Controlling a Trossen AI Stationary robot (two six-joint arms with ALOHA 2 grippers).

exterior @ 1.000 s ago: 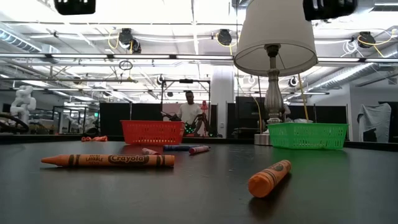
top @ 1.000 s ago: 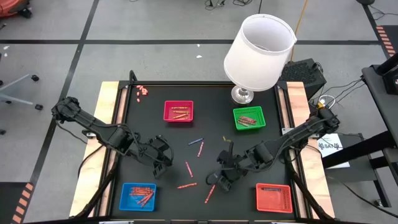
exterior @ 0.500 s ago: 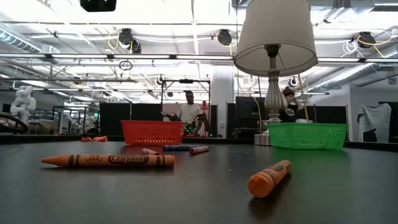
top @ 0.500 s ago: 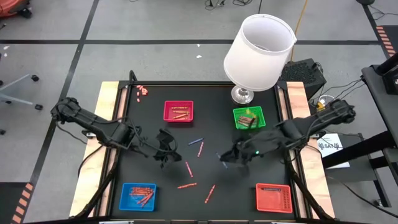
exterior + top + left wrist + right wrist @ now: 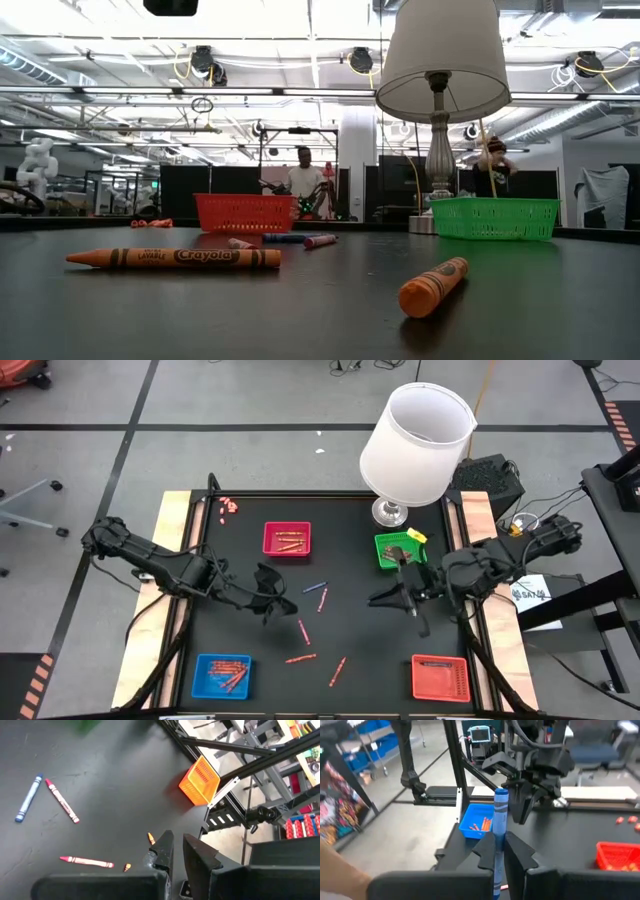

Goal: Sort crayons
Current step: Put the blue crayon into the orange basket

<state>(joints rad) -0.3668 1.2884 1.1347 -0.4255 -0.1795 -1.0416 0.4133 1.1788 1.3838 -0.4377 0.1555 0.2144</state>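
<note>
One blue crayon is now off the desk, clamped upright in the right tool. A second ago that tool was down at the desk surface near the front centre. It has since risen and pulled back toward the right edge, and now hangs just in front of the green tray.

Judgement: the pick succeeded and the carry has begun. The blue tray sits at the front left corner, across the desk, so which tray this crayon is bound for is not yet clear.

The left tool has shifted slightly toward the centre. Its fingers are parted by a narrow gap with nothing between them.

Five loose crayons remain scattered at mid-desk, between the arms, unchanged in position. Sorting is well along but unfinished.
</note>
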